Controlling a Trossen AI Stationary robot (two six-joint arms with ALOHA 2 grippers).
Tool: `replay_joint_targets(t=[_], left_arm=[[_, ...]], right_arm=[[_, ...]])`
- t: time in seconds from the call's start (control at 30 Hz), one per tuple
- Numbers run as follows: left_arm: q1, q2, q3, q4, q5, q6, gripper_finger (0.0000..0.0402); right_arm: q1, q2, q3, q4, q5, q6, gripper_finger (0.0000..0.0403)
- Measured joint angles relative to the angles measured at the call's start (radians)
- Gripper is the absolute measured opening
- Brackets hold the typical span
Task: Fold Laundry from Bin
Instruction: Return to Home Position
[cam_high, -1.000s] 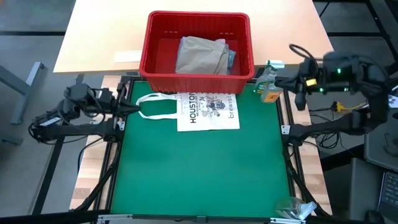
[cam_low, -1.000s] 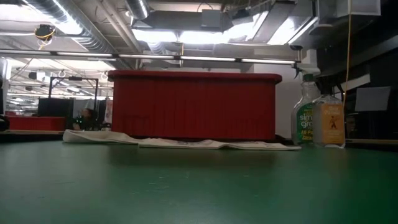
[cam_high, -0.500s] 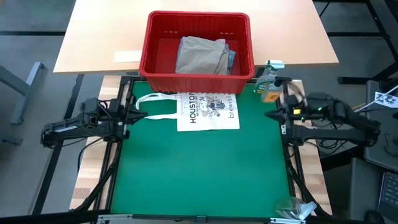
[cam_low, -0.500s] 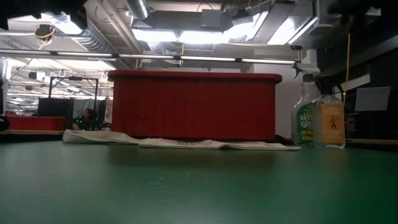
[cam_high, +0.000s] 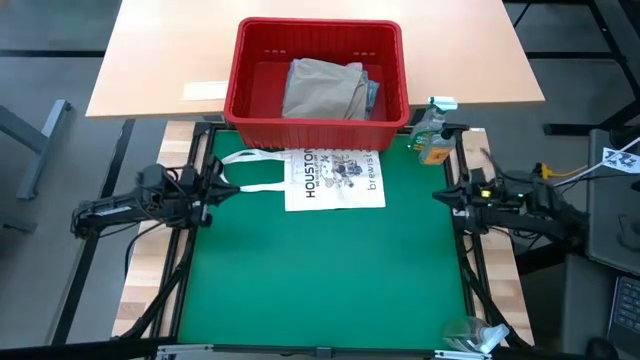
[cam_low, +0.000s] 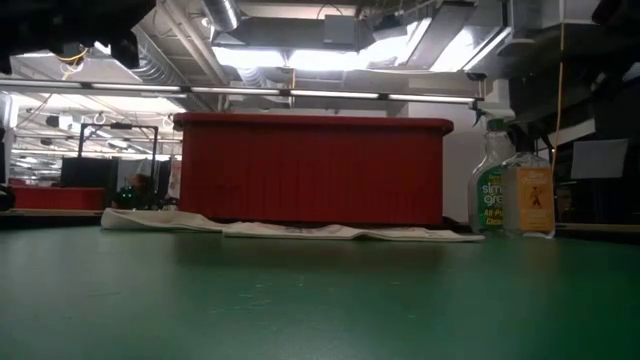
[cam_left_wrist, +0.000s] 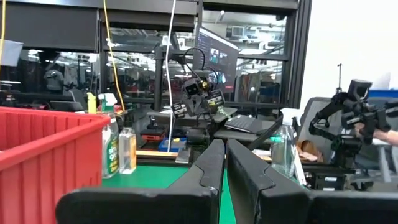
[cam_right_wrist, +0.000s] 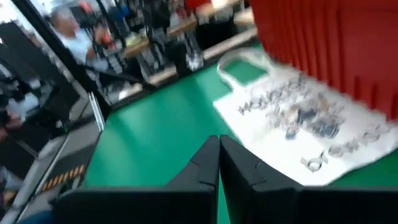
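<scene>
Left gripper (cam_high: 212, 184) and right gripper (cam_high: 443, 196) sit pinched together, empty. A low swing could snag the tote bag handle (cam_high: 250, 187) just ahead of the left one.

Khaki laundry (cam_high: 322, 88) lies in the bin (cam_high: 320, 24), white tote bag (cam_high: 335, 180) just beside.
</scene>
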Motion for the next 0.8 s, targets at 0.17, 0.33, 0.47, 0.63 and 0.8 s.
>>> replay_joint_targets(t=[0.17, 0.33, 0.47, 0.63, 0.8], left_arm=[[-0.02, -0.004, -0.078, 0.092, 0.0, -0.013, 0.0015], [-0.045, -0.004, -0.18, 0.233, -0.008, -0.021, 0.0015], [-0.068, -0.003, -0.199, 0.271, -0.014, -0.013, 0.0015], [-0.074, -0.002, -0.199, 0.266, -0.017, 0.001, 0.0015], [-0.074, -0.002, -0.199, 0.266, -0.023, 0.011, 0.0015]], right_arm=[[0.0, 0.01, -0.023, 0.005, -0.011, -0.03, 0.0014], [-0.001, 0.001, -0.044, 0.038, -0.012, -0.021, 0.0014], [-0.001, 0.001, -0.093, 0.16, -0.007, -0.019, 0.0014], [-0.001, 0.001, -0.225, 0.359, -0.058, -0.024, 0.0014], [-0.001, 0.001, -0.361, 0.544, -0.08, 0.026, 0.0014]])
